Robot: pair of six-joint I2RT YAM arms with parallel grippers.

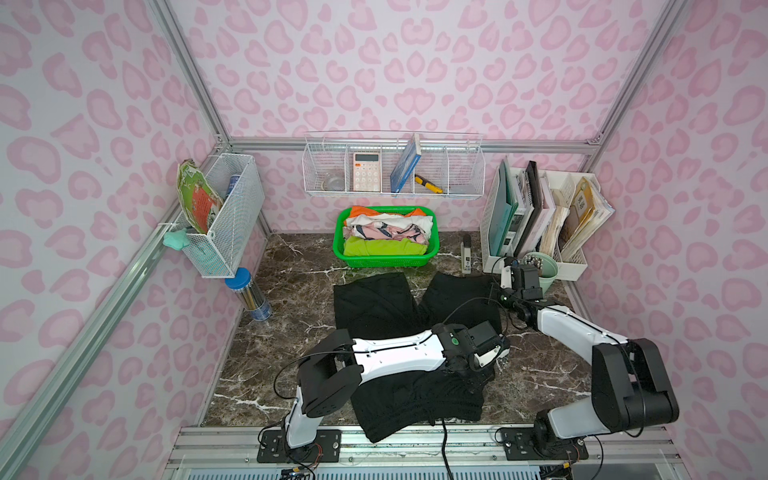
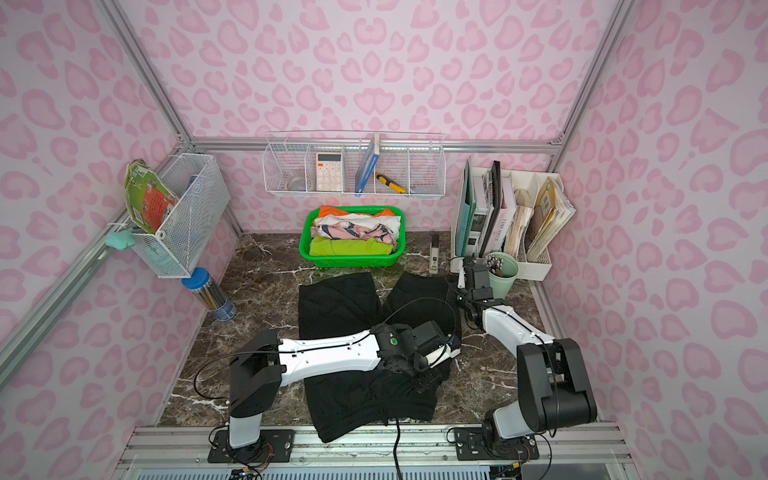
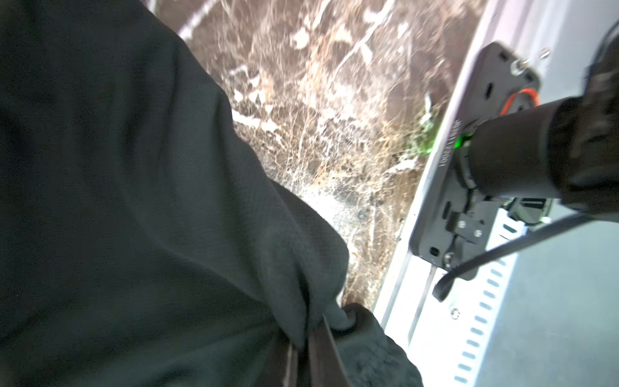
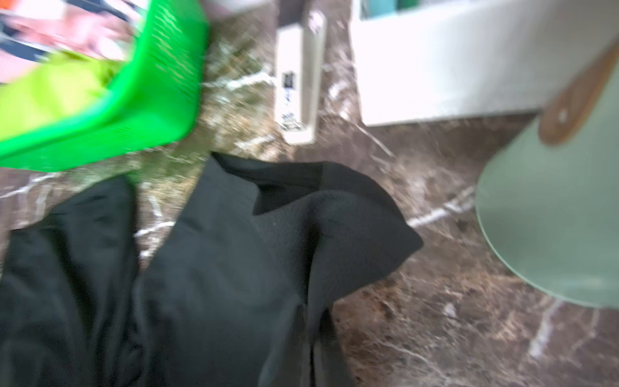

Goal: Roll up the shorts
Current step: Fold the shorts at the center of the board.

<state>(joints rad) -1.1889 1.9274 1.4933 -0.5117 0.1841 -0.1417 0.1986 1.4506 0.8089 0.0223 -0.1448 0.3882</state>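
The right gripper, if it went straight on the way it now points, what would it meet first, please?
Shut on the shorts leg corner, the right gripper aims past it at the white stapler-like device; the tabletop might come first, since depth is unclear.

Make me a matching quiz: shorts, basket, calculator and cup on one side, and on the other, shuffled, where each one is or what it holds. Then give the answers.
1 shorts
2 basket
3 calculator
4 cup

A in the wire shelf
B holds pens
C lying on the table
D holds folded clothes

Pairs: 1-C, 2-D, 3-A, 4-B
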